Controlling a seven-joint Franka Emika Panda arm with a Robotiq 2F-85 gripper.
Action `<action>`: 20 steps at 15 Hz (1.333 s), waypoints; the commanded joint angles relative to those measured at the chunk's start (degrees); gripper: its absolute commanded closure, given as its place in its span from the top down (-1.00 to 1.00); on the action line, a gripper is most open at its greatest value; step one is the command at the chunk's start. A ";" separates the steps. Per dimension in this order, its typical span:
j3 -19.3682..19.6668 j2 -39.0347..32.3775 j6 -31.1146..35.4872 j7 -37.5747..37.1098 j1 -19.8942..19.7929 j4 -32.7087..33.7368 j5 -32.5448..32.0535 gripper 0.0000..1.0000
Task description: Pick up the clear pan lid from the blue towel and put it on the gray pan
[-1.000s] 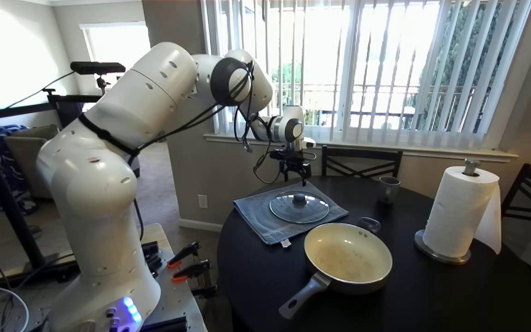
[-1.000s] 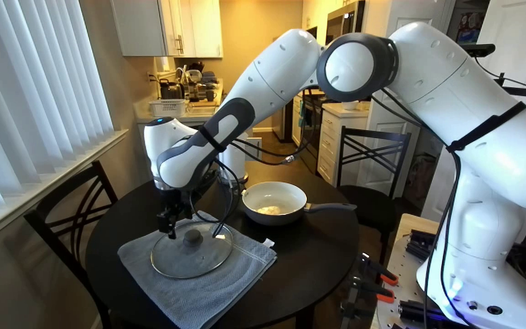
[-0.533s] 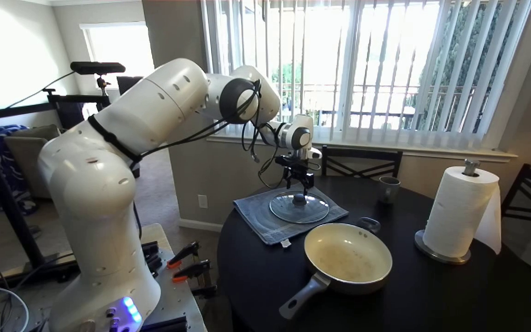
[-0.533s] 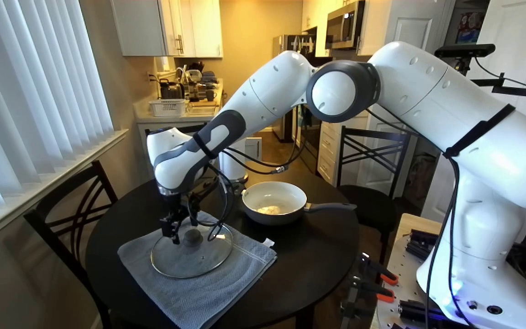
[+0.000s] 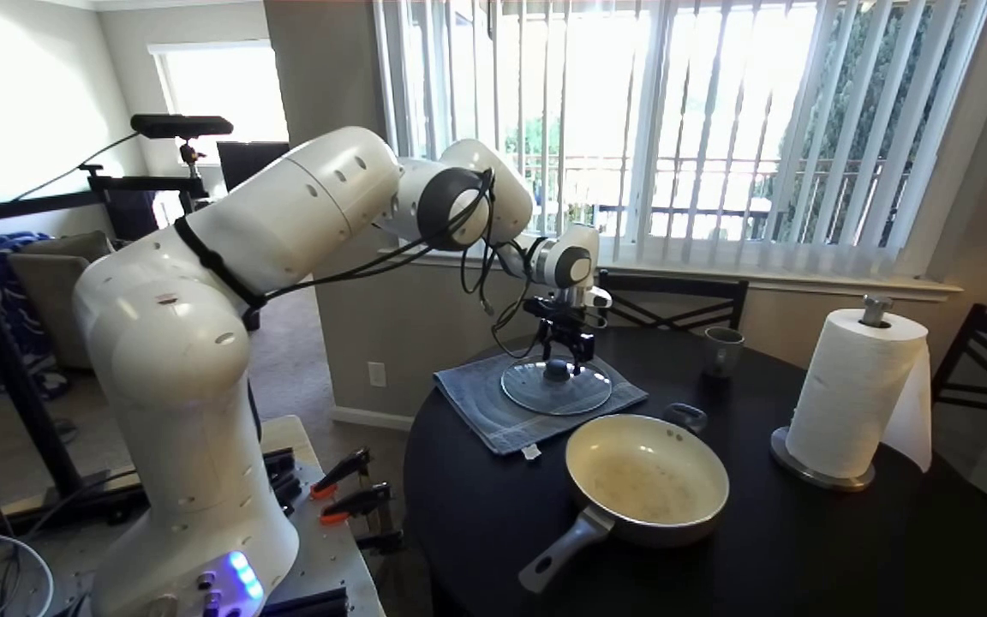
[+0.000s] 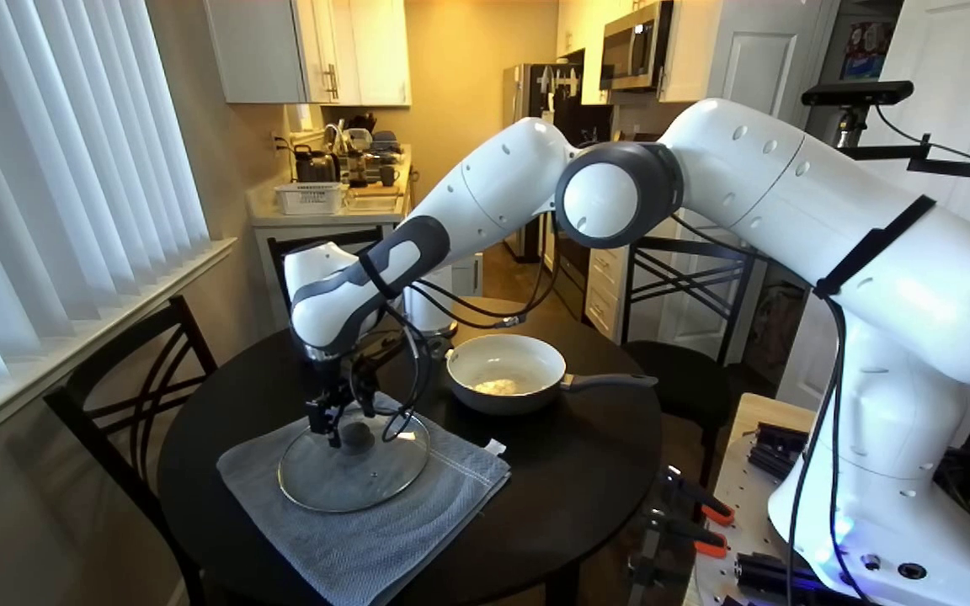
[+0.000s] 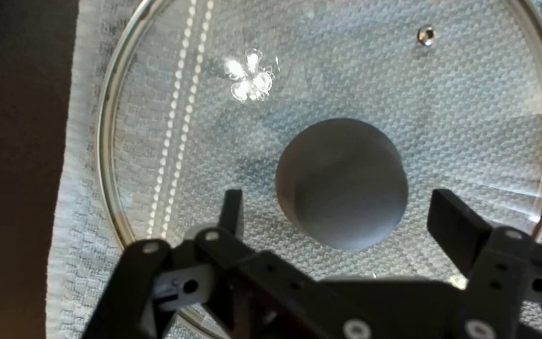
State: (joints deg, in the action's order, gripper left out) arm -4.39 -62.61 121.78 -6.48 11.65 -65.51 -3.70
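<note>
The clear pan lid [image 5: 549, 398] lies flat on the blue towel [image 5: 478, 401]; the lid [image 6: 350, 486] and towel [image 6: 430, 526] also show in an exterior view. In the wrist view the lid's glass [image 7: 327, 94] fills the picture, with its round dark knob [image 7: 341, 183] near the middle and the towel's edge [image 7: 78, 188] at the left. My gripper [image 7: 338, 207] is open, its fingers on either side of the knob with gaps to both. In both exterior views the gripper [image 5: 563, 361] [image 6: 350, 425] is low over the lid. The gray pan [image 5: 648, 480] [image 6: 506, 404] stands uncovered beside the towel.
The pan's long handle [image 5: 569, 548] reaches toward the table's near edge in an exterior view. A paper towel roll [image 5: 858, 394] and a gray mug [image 5: 722, 351] stand on the dark round table [image 5: 476, 506]. Chairs [image 6: 144, 412] stand around it. Cables [image 6: 418, 370] hang by the wrist.
My gripper has come down toward the lid and shifted a little, so its fingers are now low by the knob. The lid, towel and pan have not moved.
</note>
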 commanded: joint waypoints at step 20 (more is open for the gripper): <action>1.16 -2.40 -8.54 -0.76 1.23 6.29 0.50 0.97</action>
State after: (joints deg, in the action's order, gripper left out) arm -3.90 -64.83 115.80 -6.57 12.46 -60.48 -3.70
